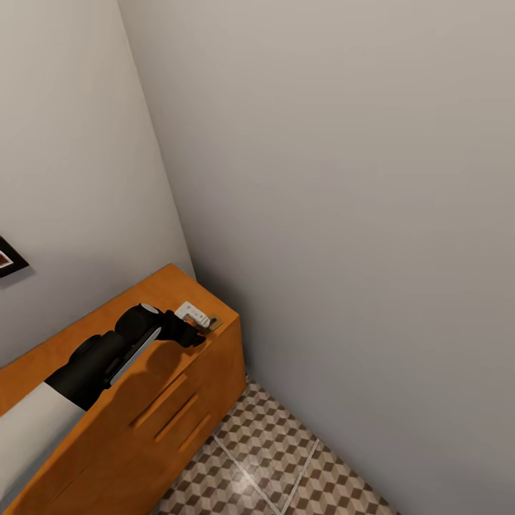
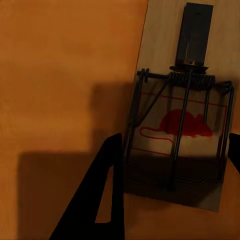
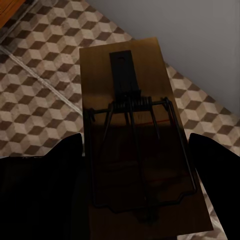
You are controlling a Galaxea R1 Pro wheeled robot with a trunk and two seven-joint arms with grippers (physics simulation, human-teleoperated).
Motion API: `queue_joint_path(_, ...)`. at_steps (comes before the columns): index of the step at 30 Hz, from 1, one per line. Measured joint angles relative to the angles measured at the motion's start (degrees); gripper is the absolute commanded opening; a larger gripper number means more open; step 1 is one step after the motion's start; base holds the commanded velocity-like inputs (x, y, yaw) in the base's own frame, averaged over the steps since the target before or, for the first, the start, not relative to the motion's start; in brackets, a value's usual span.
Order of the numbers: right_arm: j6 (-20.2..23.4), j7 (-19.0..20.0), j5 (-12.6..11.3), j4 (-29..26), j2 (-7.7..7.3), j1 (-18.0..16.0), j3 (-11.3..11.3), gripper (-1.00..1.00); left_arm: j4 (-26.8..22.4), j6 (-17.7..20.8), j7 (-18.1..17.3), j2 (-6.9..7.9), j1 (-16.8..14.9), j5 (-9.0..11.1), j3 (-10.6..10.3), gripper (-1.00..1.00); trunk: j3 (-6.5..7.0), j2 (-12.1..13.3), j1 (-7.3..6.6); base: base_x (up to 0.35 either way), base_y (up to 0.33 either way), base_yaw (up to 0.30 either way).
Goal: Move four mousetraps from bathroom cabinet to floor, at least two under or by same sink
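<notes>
On the far right corner of the orange cabinet (image 1: 154, 372), my left gripper (image 1: 205, 330) reaches over a tan mousetrap (image 1: 214, 323). In the left wrist view this mousetrap (image 2: 182, 125), with dark wire and a red mouse print, lies flat on the cabinet top (image 2: 60, 90). My left gripper (image 2: 172, 167) is open, one finger (image 2: 107, 190) close beside each long edge. My right gripper (image 3: 132, 172) is shut on another mousetrap (image 3: 137, 130), held level above the cube-patterned bathroom floor (image 3: 45, 85). The sink is out of view.
Grey walls (image 1: 322, 179) meet in a corner right behind the cabinet. The cabinet's drawer fronts (image 1: 175, 411) face the patterned floor (image 1: 272, 458), which runs along the right-hand wall. A dark picture frame (image 1: 8, 257) hangs at the left edge.
</notes>
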Motion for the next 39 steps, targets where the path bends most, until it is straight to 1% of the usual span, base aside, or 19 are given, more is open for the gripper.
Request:
queue_joint_path(17,0.00,0.00,0.00,0.00,-0.03,-0.02,0.00,-1.00,0.03,-0.02,-0.19,-0.01,0.02,-0.08,0.11,-1.00,0.00,0.00,0.00,0.000,0.000,0.000)
queue_joint_path(28,0.02,0.00,0.00,0.00,0.05,0.01,0.00,-1.00,0.22,0.14,-0.31,-0.01,0.04,0.43,0.54,-1.00,-0.01,0.02,0.01,0.000,0.000,0.000)
queue_joint_path(29,-0.01,0.00,0.00,0.00,0.06,0.02,0.00,-1.00,0.07,0.06,-0.35,-0.01,0.07,-0.23,0.59,-1.00,-0.01,0.03,0.02,0.000,0.000,0.000)
queue_joint_path(39,0.01,0.00,0.00,0.00,0.04,0.01,0.00,-1.00,-2.88,0.28,-0.30,0.00,0.06,-0.19,0.71,-1.00,-0.01,0.03,0.02,0.000,0.000,0.000)
